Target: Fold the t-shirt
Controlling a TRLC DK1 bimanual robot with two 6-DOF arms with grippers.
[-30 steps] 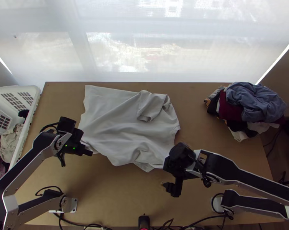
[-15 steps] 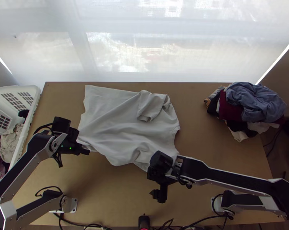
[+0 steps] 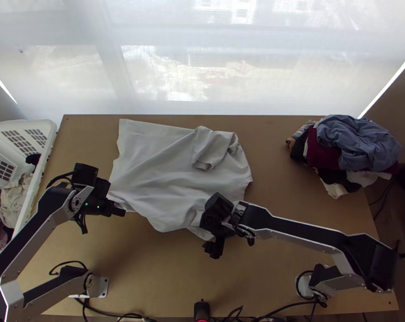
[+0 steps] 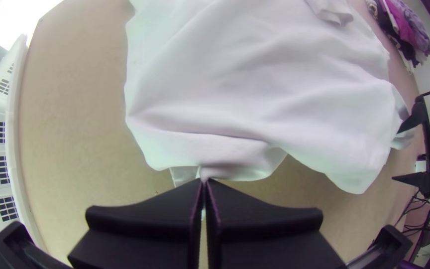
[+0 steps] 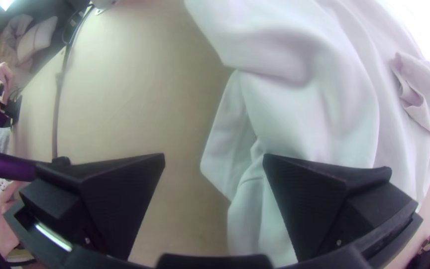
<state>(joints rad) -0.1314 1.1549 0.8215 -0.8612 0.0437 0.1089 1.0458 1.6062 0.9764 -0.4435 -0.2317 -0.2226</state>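
Nearest on the table [image 3: 165, 273], the right gripper [image 3: 213, 248] is hanging at the near side of the t-shirt [image 3: 165, 177], and its two fingers are standing wide apart. One finger is hanging over the cloth, the other over bare wood. At the near edge, closer to the hem, the left gripper [image 3: 120, 211] is pinching a small piece of the t-shirt between its closed fingers.

The t-shirt is lying mostly spread, with wrinkles, in the middle-left of the table. Its long axis is running from side to side: the hem is pointing to the white basket [image 3: 43, 163] at left, the neck end is pointing right. Farther, one sleeve [image 3: 212, 147] is lying turned back over the body. At the far right, a heap of clothes [image 3: 358, 145] is resting.
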